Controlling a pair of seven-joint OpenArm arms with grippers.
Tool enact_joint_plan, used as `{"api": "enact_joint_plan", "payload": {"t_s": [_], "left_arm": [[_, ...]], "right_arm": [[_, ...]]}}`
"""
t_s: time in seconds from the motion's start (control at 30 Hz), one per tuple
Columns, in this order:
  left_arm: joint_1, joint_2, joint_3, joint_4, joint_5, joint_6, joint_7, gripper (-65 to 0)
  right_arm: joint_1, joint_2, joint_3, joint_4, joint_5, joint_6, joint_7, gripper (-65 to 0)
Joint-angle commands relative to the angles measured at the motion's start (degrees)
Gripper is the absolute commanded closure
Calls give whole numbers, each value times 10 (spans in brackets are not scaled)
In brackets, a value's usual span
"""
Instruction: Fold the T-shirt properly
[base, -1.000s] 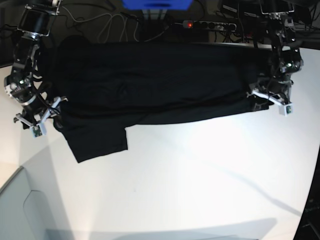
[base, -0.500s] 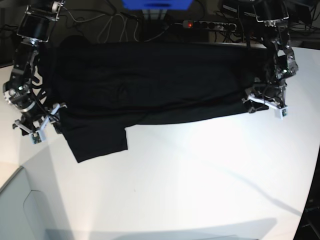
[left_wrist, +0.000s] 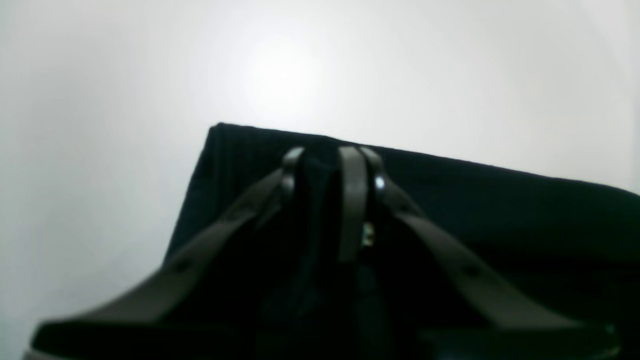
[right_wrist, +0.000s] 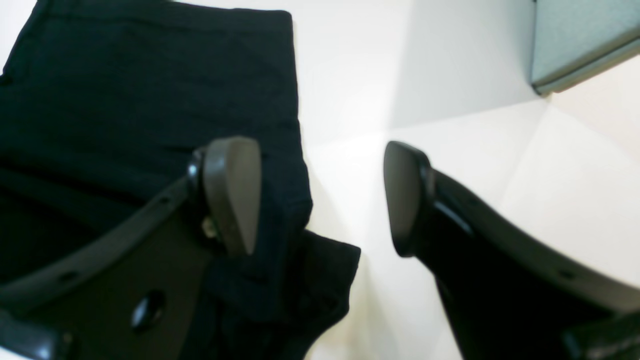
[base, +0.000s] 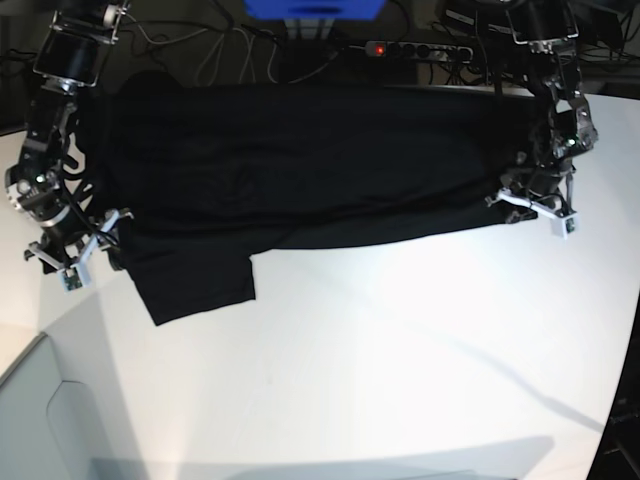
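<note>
Lying spread across the far half of the counter (base: 400, 350), the shirt (base: 300, 160) is 1 wide black band, its near edge doubled over, with 1 sleeve sticking out toward the camera at its left end. Beside that sleeve, the right claw (right_wrist: 320, 200) is released, jaws wide, with only 1 finger over cloth. At the shirt's right end, the left claw (left_wrist: 330, 165) is clenched on a corner of fabric. Judging by this, folding is early: 1 lengthwise fold looks begun, while the sleeve and crosswise folds remain. Count: 1 shirt, 2 claws.
</note>
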Motion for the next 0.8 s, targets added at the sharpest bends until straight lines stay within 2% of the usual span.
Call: {"api": "enact_joint_plan", "payload": {"t_s": [0.0,0.07,0.1,0.2,0.33,0.77], "left_arm": [[-6,-8,-3,11,-4,-3,-11,-77],[-6,-8,-3,11,-4,-3,-11,-8],[-6,-8,-3,11,-4,-2,-11,0],[-6,-8,-3,11,-4,-2,-11,0],[-6,-8,-3,12,-4,-2,-11,0],[5,-9,-4,12,-4,-2,-11,0]], "right_arm": [[8,9,2,10,6,11,13,-380],[9,9,2,10,6,10,13,-382],[9,9,2,10,6,10,13,-383],[23,8,-11,-8,6,10,12,-384],[65,10,-48,-96,6,10,12,-384],[185,8,-51,-277,6,9,13,-384]]}}
